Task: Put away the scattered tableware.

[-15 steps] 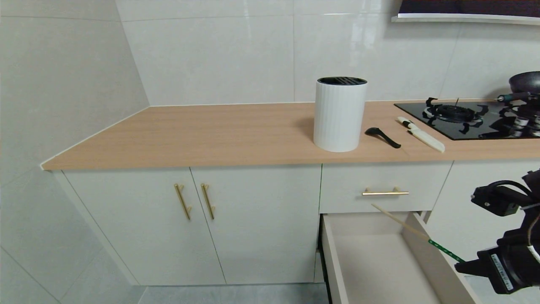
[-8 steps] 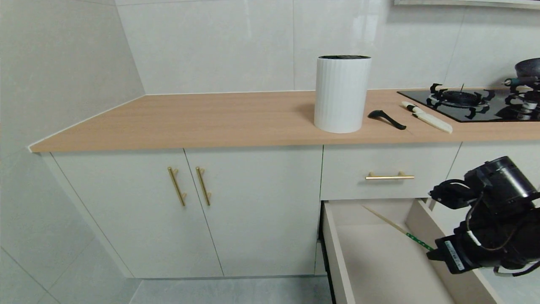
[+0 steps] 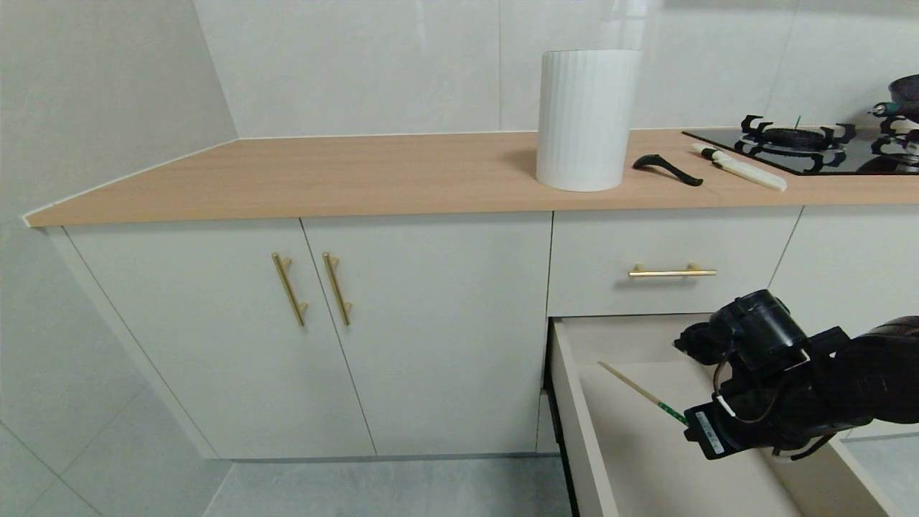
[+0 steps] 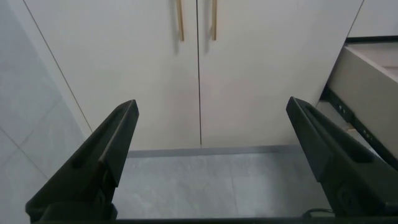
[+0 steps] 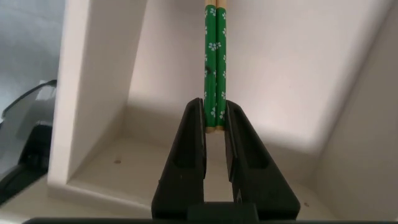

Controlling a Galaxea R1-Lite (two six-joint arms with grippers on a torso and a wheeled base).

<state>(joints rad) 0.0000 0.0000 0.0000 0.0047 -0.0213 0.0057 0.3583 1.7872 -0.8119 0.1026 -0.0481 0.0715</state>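
Counter [image 3: 359, 176] is up above my right claw [image 5: 215, 118], and the open drawer [image 3: 568, 388] sits right under it. The white holder [image 3: 585, 118] stands on the counter, well above the claw. Just beside it are the knife [image 3: 743, 172] and a black spoon [image 3: 668, 169], both lying loose, so I'd say those are yet to be tidied.

Smallest bit: the chopsticks [image 5: 215, 62]. My right claw is clamped on their green ends, and the bare tips stick out ahead of the fingers over the drawer floor. They're not let go yet, so I'd call this the drop-off step of the first item, maybe a third of the way through at best.

My left claw [image 4: 211, 107] hangs low by the cupboard doors, fingers wide apart, nothing in it.
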